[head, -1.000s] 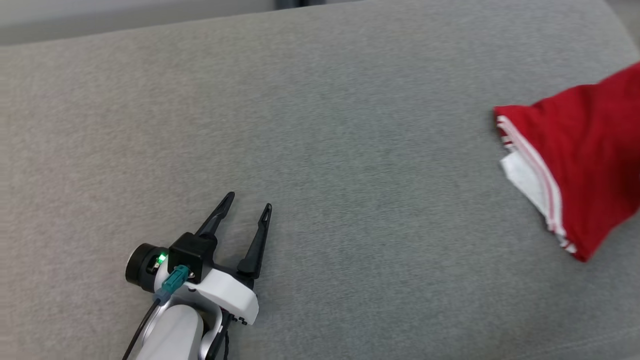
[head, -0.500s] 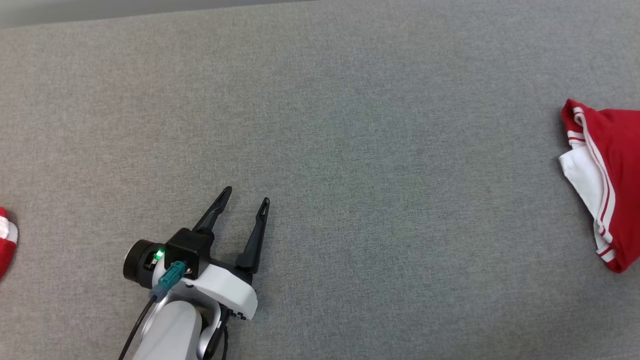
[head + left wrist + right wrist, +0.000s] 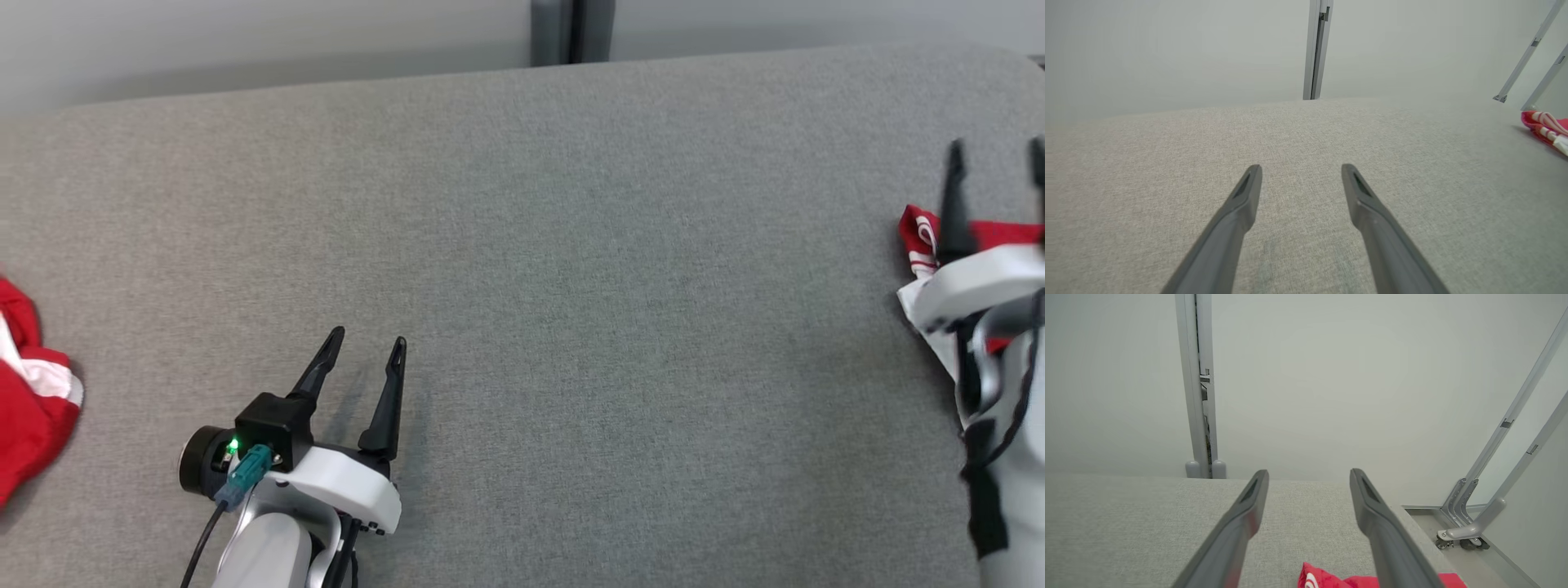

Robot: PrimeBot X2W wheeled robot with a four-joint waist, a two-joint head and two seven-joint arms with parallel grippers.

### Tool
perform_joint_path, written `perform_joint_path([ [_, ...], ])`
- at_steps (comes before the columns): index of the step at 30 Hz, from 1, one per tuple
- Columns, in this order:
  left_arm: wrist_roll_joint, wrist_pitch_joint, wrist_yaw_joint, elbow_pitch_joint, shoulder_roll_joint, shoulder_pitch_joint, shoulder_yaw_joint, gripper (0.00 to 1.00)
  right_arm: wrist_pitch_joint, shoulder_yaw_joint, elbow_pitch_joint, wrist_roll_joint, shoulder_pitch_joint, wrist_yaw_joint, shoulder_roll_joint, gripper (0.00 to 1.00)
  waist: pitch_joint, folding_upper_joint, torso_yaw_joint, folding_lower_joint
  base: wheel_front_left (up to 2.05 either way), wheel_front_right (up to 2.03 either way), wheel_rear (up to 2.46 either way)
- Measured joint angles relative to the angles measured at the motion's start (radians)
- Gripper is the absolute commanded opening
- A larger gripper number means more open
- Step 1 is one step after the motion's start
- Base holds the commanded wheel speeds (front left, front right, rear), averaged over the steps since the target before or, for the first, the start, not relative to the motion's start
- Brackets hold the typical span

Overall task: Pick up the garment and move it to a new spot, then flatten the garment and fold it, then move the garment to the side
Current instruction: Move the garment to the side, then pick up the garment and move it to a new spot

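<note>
Head view: red garment (image 3: 916,233) at tabletop (image 3: 571,245) edge.
Left end effector (image 3: 366,338), right end effector (image 3: 996,147) spread, empty; task apparently done.

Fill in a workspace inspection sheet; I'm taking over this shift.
Surface: grey fabric top, bare across the middle.
Job's things: red garment at right edge, mostly hidden behind right arm; second red garment, crumpled, at left edge.
Clutter: nothing seen.
Grippers: left gripper open over bare fabric; right gripper open above the right-hand garment.
Cables: black cable with teal plug on left wrist; dark cable along right arm.
Surroundings: pale wall, grey post, wheeled metal frame legs.
</note>
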State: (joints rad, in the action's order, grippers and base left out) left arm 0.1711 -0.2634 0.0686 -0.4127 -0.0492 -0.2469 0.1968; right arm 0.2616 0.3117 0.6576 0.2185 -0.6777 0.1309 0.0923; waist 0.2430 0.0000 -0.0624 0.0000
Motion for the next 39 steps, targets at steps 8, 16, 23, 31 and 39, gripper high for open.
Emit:
perform_joint_path([
  [8, 0.015, 0.000, -0.018, -0.012, 0.000, 0.040, -0.033, 1.00, 0.000, -0.170, -0.070, -0.152, 0.170, 0.000, -0.034, 1.00, -0.062, 0.0000, 0.037, 0.0000, 0.00, 0.00, 0.00],
  [16, 0.015, 0.000, -0.036, -0.030, 0.000, 0.098, -0.084, 1.00, 0.000, -0.260, -0.098, -0.250, 0.319, 0.000, -0.045, 1.00, -0.133, 0.0001, 0.065, 0.0000, 0.00, 0.00, 0.00],
  [23, 0.026, 0.000, -0.041, -0.039, 0.000, 0.163, -0.125, 1.00, 0.000, -0.319, -0.106, -0.331, 0.425, 0.000, -0.045, 1.00, -0.210, 0.0000, 0.071, 0.0000, 0.00, 0.00, 0.00],
  [31, 0.005, 0.000, -0.043, -0.056, 0.000, 0.200, -0.154, 1.00, 0.000, -0.327, -0.119, -0.378, 0.473, 0.000, -0.045, 1.00, -0.258, 0.0001, 0.076, 0.0000, 0.00, 0.00, 0.00],
  [39, -0.002, 0.000, -0.043, -0.067, 0.000, 0.222, -0.159, 1.00, 0.000, -0.347, -0.119, -0.377, 0.503, 0.000, -0.045, 1.00, -0.287, 0.0001, 0.078, 0.0000, 0.00, 0.00, 0.00],
])
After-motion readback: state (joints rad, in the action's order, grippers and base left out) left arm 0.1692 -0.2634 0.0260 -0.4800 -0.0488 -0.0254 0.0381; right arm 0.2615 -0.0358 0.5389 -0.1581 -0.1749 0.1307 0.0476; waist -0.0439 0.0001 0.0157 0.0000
